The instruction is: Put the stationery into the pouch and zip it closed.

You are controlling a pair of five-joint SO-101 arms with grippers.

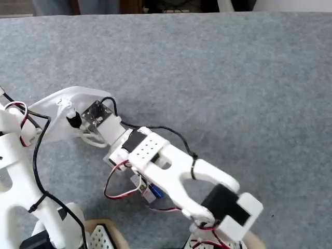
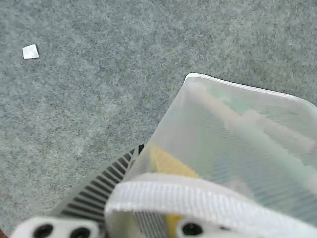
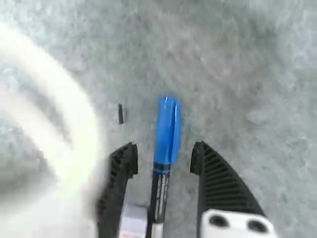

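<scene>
While left gripper (image 2: pixel 148 191) pinches pouch (image 2: pixel 237 144) at table's left (soft, limp mesh: hold stiff zip band), right gripper (image 3: pixel 164 148) jaws spread around marker (image 3: pixel 167 126), light, rigid, smooth; grip mid-barrel.

Soft, even light covers the grey table (image 1: pixel 244 78); shadows are faint. In the right wrist view the pouch (image 3: pixel 49 109) glares white, washed out.

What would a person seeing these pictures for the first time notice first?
A white mesh pouch, yellow and green shapes showing through it, is gripped by the left tool at the left side of the grey table. Next to it, a blue marker sits between the open fingers of the right tool.
</scene>
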